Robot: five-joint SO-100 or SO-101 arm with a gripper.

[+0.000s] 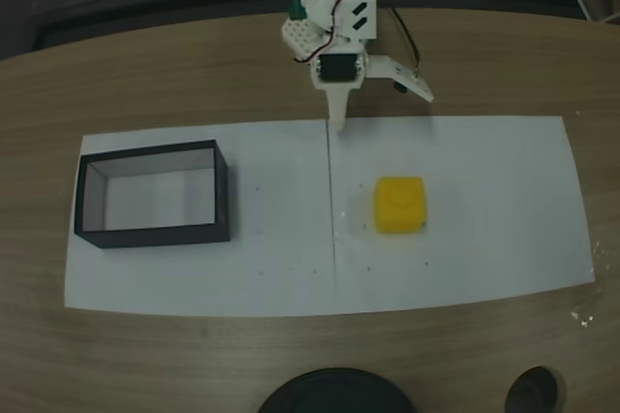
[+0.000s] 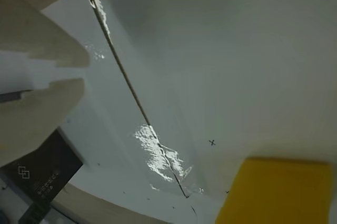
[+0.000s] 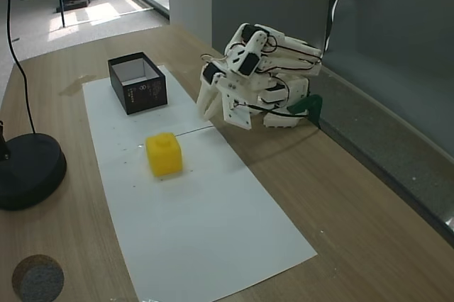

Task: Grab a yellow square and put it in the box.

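End effector (image 1: 380,108) closed; rounded yellow square (image 1: 400,205) untouched.

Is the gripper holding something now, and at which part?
Nothing is held. The gripper is empty, apart from the yellow square lying on the paper.

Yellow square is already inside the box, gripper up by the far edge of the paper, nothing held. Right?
Not quite. The yellow square is not in the box; a fixed view shows it lying on the white paper, well apart from the box, which has nothing in it. The rest holds: the gripper is at the paper's far edge, holding nothing.
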